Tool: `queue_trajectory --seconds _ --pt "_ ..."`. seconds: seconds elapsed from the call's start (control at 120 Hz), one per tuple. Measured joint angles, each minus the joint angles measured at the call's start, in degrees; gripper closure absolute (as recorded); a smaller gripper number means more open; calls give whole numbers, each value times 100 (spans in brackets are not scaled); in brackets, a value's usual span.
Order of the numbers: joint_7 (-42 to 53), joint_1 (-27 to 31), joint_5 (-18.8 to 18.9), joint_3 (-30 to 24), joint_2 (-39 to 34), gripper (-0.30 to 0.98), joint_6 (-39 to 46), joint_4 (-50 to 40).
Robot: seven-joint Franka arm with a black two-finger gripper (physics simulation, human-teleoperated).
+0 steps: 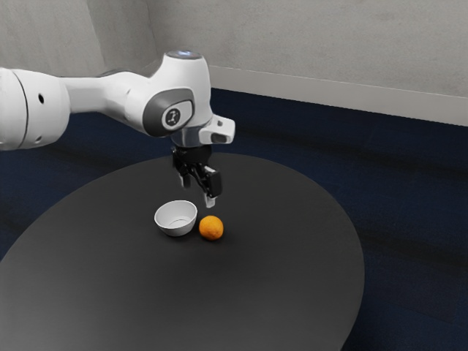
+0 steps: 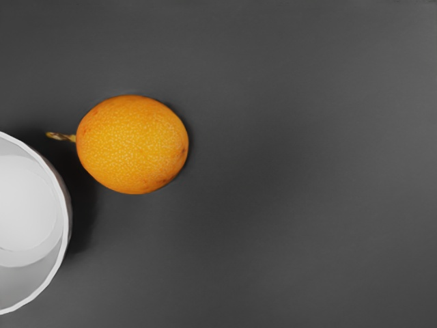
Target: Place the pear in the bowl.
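The pear (image 1: 211, 228), orange and so nearly round that it could have passed for an orange but for its stalk (image 2: 61, 137), lay on the table (image 1: 183, 292) just beside the bowl (image 1: 172, 229). It looked firm and fairly light, its fine-pitted skin likely to give some grip; yet a pinch high on that curve might have slid off and set it rolling. The stalk seemed thin and brittle, no place to hold. The better hold was low round the widest part, across the line of the stalk, which pointed toward the bowl's side; that way neither finger would have needed to go down into the narrow gap by the rim. A moderate squeeze would probably have done, hard enough to lift, short of bruising.

Its underside was hidden, so I could not tell how steadily it sat. The bowl was cut off by the wrist view's edge, though the exterior view gave the whole rim, with nothing inside. Beyond and above, the gripper (image 1: 197, 192) stood released, its fingers apart with nothing between them; how high it hung over the pear was hard to judge
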Motion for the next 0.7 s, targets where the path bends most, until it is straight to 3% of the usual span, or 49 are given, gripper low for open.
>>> queue_trajectory --seconds 0.7 --pt "1339 276 -100 36 1126 0 1399 -48"
